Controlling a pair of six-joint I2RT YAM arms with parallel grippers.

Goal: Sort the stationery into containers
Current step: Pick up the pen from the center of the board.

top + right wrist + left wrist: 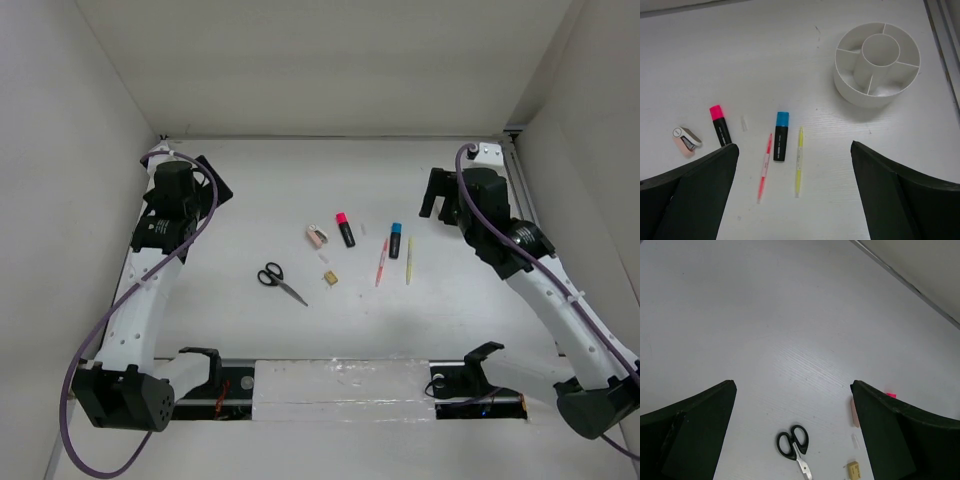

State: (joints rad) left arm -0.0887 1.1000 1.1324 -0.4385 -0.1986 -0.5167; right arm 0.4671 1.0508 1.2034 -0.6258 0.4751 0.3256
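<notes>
White walls close in a white bench [300, 180], and as far as the views show, the sorting has not begun.

At far left the left claw [792, 385] hangs over bare bench with its fingers wide apart and nothing between them. The black-handled scissors [281, 281] lie loose just ahead of it, blades pointing toward the near edge. Next come the pinkish mini stapler and, nearer the arms, the tiny tan piece [330, 277], each on its own. The pink-capped marker [345, 229] lies just beside the stapler. Further right, the thin pink pen [381, 262], the blue-capped marker [395, 240] and the yellow pen [409, 260] lie near one another in a rough row, not touching.

The right wrist view shows the round white bowl [850, 85], split into compartments around a central cup [863, 52]. It stands well apart from the pens, toward the right wall. Every compartment in view looks empty, the cup too. The overhead view does not show it, probably because the right arm hides it.

The right claw [793, 145] hovers to the right of the pens, also spread wide and gripping nothing.

So I judge that all seven pieces are left to move, and none is yet in a container.
</notes>
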